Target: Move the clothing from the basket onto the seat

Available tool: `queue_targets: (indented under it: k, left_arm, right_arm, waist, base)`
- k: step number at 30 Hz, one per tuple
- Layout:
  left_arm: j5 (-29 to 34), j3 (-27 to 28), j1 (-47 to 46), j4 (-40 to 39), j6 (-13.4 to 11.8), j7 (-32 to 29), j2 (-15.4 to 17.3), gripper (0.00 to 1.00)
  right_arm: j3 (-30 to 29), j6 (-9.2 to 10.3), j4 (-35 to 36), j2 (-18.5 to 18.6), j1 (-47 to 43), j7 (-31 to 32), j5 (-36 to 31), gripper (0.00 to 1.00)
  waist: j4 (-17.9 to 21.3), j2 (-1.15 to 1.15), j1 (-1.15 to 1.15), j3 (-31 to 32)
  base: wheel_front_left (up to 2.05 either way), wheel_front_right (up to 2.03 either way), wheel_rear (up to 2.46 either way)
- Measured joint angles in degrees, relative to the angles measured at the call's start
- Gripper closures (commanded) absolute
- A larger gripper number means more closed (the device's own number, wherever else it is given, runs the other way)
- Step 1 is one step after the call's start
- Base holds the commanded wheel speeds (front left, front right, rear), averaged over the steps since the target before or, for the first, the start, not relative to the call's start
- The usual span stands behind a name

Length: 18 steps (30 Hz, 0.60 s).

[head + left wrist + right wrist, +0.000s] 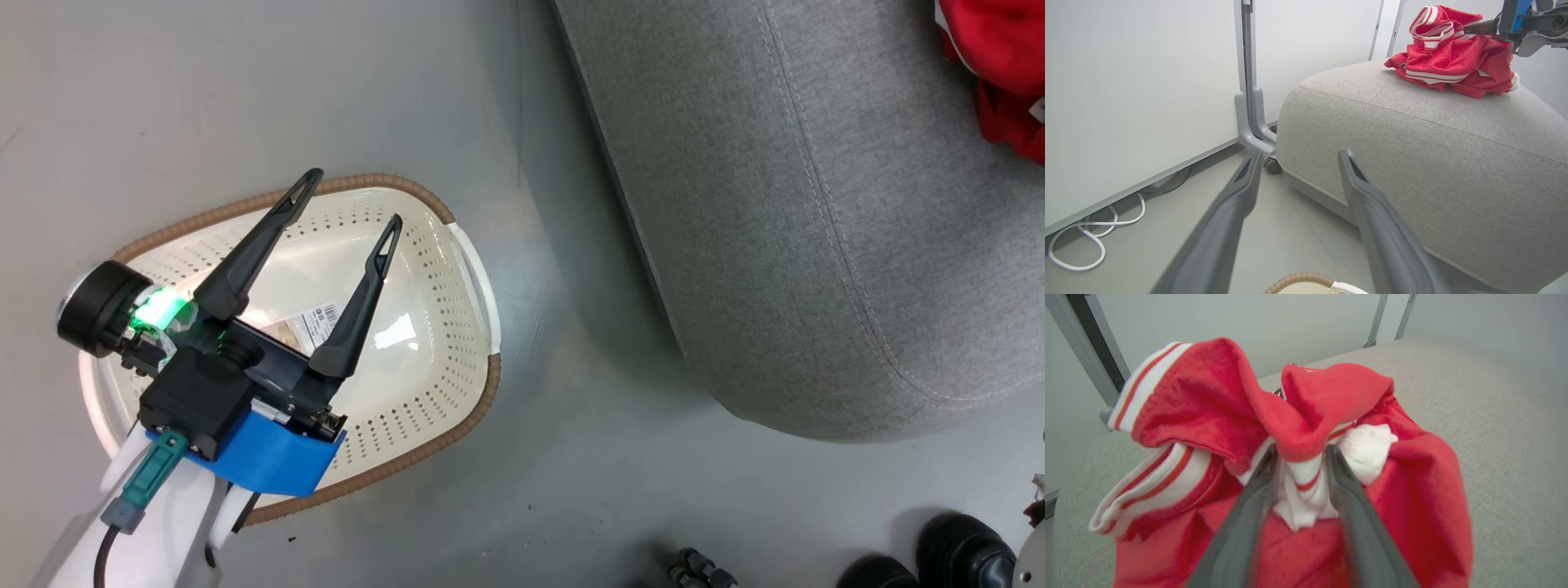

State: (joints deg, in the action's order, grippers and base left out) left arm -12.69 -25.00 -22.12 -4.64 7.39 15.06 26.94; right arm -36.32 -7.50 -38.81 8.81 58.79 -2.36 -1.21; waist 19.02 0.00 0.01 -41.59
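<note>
Clothing (1306, 428) lies on the seat (1494, 396), pinched in your right tool (1300, 451): release it fully, then back straight out without snagging; your left tool (356, 196) hangs open.

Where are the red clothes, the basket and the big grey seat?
red clothes (1453, 61), left wrist view, on the middle of the bunched red fabric.
basket (433, 327), head view, on its holey white side wall.
grey seat (816, 204), head view, on its bare top.
</note>
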Motion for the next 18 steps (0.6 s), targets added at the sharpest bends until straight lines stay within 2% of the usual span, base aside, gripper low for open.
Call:
queue_targets:
  k: [10, 18]
  left_arm:
    - [-1.4, -0.8, 0.0, 2.7, 0.0, 0.0, -2.3, 0.00]
    - [-2.8, -0.8, 1.0, 5.8, 0.0, 0.0, -5.8, 0.00]
  right_arm:
    - [3.2, 0.00, -3.1, 1.4, 0.1, -2.3, 0.9, 0.00]
    - [5.9, 0.00, -4.4, 3.2, -2.8, -3.2, 2.6, 0.00]
  waist:
    - [0.0, 0.00, 0.00, 3.5]
    - [-1.1, 0.00, -0.01, 8.6]
  base:
    - [0.00, 0.00, 0.00]
    - [0.00, 0.00, 0.00]
